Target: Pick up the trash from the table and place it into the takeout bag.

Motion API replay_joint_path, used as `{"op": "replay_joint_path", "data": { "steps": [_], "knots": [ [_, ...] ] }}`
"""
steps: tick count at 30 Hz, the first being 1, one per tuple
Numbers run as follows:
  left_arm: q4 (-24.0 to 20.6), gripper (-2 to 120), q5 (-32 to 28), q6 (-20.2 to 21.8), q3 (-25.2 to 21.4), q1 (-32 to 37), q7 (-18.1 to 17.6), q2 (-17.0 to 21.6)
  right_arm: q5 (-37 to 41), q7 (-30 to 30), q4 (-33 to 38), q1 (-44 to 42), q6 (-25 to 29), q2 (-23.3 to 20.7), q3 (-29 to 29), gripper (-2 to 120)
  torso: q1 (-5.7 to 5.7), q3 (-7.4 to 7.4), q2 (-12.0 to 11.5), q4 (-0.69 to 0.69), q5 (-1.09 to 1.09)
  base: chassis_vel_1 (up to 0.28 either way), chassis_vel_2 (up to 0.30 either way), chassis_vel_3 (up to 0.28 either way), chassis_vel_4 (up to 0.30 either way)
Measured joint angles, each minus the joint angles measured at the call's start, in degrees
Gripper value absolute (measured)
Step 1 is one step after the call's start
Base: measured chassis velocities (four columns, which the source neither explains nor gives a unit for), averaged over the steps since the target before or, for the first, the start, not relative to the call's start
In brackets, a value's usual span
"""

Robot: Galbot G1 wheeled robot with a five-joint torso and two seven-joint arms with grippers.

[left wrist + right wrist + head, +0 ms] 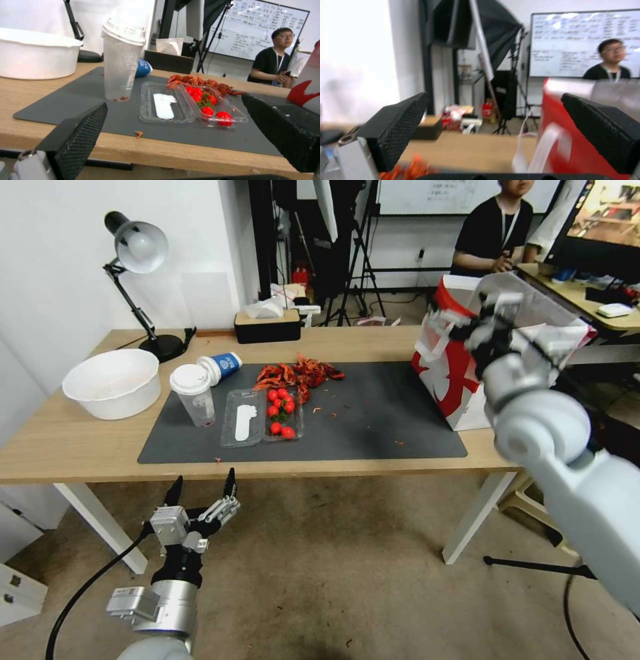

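The tabletop [80, 447] is long and made of light wood, and a big dark grey mat [373, 420] lies on it. The takeout bag [453, 380] stands on the mat's end, white with red on it. The right gripper [490, 323] is up at the top of the bag, right by its white handles. Its fingers are spread wide with nothing between them, and the red side of the bag sits just past them.

A big white bowl [113, 383] sits on the bare wood, far off to the side of the left gripper [203, 487]. The left gripper hangs just in front of the tabletop's front edge, a little above its height. It is spread wide and holds nothing.

Straight ahead of the left gripper lies a clear plastic box [173, 105], open, with little red tomatoes [206, 105] in one half. Just beside the box stands a clear cup with a white lid [120, 67]. Behind that cup, farther from the left gripper, a blue-and-white paper cup [220, 367] lies on its side. A heap of red shells [297, 373] lies past the box, with small red bits [333, 410] around it.
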Motion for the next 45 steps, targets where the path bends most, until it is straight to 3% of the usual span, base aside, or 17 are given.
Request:
{"op": "replay_joint_path", "data": {
  "steps": [4, 7, 8, 11, 18, 25, 36, 45],
  "knots": [
    [0.18, 100, -0.07, -0.02, 0.09, -0.12, 0.04, 0.04, -2.90, -4.49, 0.93, -7.09, 4.03, 0.17, 2.96, 100, 0.00, 0.00, 0.00, -0.01, -0.01, 0.000, 0.000, 0.000, 0.000],
    [0.39, 100, -0.15, -0.09, 0.23, -0.17, 0.08, 0.12, -6.84, -11.06, 0.85, -16.15, 12.97, 2.42, 7.14, 100, 0.00, 0.00, 0.00, 0.01, 0.00, 0.000, 0.000, 0.000, 0.000],
    [0.39, 100, -0.15, -0.09, 0.23, -0.17, 0.08, 0.12, -6.84, -11.06, 0.85, -16.15, 12.97, 2.42, 7.14, 100, 0.00, 0.00, 0.00, 0.01, 0.00, 0.000, 0.000, 0.000, 0.000],
    [0.51, 100, -0.44, -0.16, 0.10, -0.19, 0.05, 0.36, -12.10, -16.17, -0.86, -26.53, 20.85, 6.89, 10.33, 100, 0.00, 0.00, 0.00, -0.01, 0.03, 0.000, 0.000, 0.000, 0.000],
    [1.04, 100, -0.57, -0.10, 0.04, -0.45, 0.03, 0.57, -18.44, -19.39, -3.77, -38.14, 27.18, 13.32, 11.36, 100, 0.00, 0.00, 0.00, -0.01, -0.01, 0.000, 0.000, 0.000, 0.000],
    [1.51, 100, -0.25, 0.13, 0.07, -0.57, 0.10, 0.72, -20.10, -19.91, -5.08, -43.58, 29.48, 16.85, 11.26, 100, 0.00, 0.00, 0.00, -0.01, -0.01, 0.000, 0.000, 0.000, 0.000],
    [1.88, 100, -0.30, 0.15, -0.16, -1.26, -0.02, 1.00, -21.90, -17.98, -4.70, -44.29, 28.35, 17.72, 9.36, 100, 0.01, 0.01, -0.01, 0.00, 0.00, 0.000, 0.000, 0.000, 0.000],
    [3.25, 100, -1.13, -0.11, 0.09, -4.74, -3.48, 2.18, -23.39, -17.56, -4.82, -45.15, 28.00, 18.33, 8.33, 100, 0.01, 0.01, -0.01, 0.00, 0.00, 0.000, 0.000, 0.000, 0.000]
  ]
}}
